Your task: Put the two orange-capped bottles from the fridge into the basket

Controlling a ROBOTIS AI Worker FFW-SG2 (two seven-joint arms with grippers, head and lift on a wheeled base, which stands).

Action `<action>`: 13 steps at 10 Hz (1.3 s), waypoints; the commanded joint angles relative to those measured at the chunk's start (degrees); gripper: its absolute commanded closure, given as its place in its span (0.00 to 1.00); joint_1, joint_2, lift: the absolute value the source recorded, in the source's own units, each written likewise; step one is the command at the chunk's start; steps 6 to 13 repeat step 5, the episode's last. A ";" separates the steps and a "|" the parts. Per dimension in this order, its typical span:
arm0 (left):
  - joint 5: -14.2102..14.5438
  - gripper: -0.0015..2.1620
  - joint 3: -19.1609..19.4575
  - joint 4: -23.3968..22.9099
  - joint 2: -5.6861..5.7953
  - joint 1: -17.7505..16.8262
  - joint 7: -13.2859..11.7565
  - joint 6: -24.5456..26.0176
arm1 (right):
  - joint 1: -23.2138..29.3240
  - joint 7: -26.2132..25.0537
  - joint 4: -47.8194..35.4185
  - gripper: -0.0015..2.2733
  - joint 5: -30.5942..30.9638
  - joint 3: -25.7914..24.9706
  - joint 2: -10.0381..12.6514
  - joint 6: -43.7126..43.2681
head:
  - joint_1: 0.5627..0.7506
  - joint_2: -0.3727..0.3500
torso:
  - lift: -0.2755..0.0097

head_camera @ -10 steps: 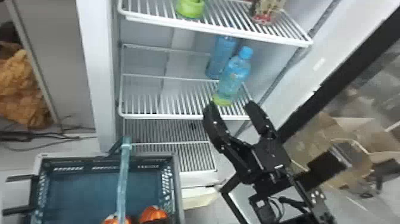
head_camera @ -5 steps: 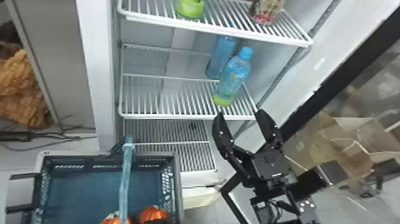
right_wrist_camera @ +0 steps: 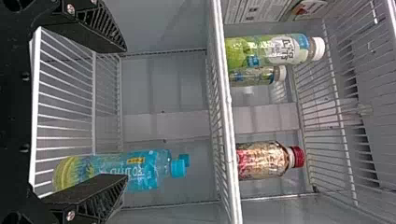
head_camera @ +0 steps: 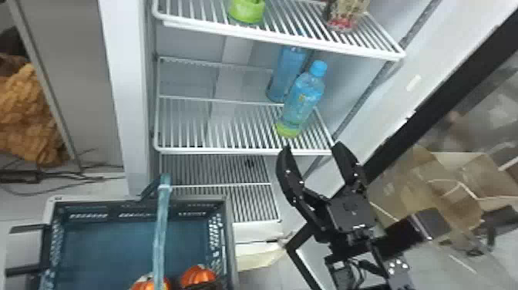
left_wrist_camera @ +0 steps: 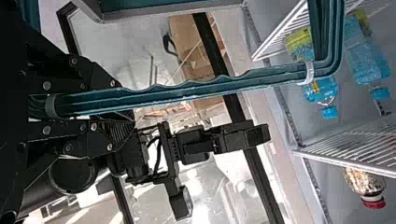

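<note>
I see my right gripper (head_camera: 312,145) has shifted rightward, jaws apart near the front blue-capped bottle (head_camera: 302,98); my left gripper (left_wrist_camera: 122,103) clamps the basket handle (left_wrist_camera: 210,88).

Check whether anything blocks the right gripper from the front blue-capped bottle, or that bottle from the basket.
Nothing visible stands between the open right gripper and the front blue-capped bottle. On to the basket, its raised handle crosses over the opening and may be in the way.

Basket (head_camera: 231,250) left, before fridge (head_camera: 115,85); up on shelf (head_camera: 185,149), right side, front bottle (head_camera: 302,96) — rear bottle (head_camera: 286,71) tucked behind!
</note>
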 commanded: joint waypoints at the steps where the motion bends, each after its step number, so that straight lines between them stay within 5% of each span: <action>1: 0.03 0.56 0.01 0.00 -0.02 0.00 0.00 0.00 | 0.06 0.00 -0.08 0.05 0.00 -0.05 0.04 0.00 | 0.70 0.03 | 0.14; 13: 0.26 0.56 0.12 0.00 -0.02 0.14 0.00 0.00 | 0.06 0.00 -0.50 0.05 0.69 -0.17 0.04 0.00 | 0.70 0.03 | 0.14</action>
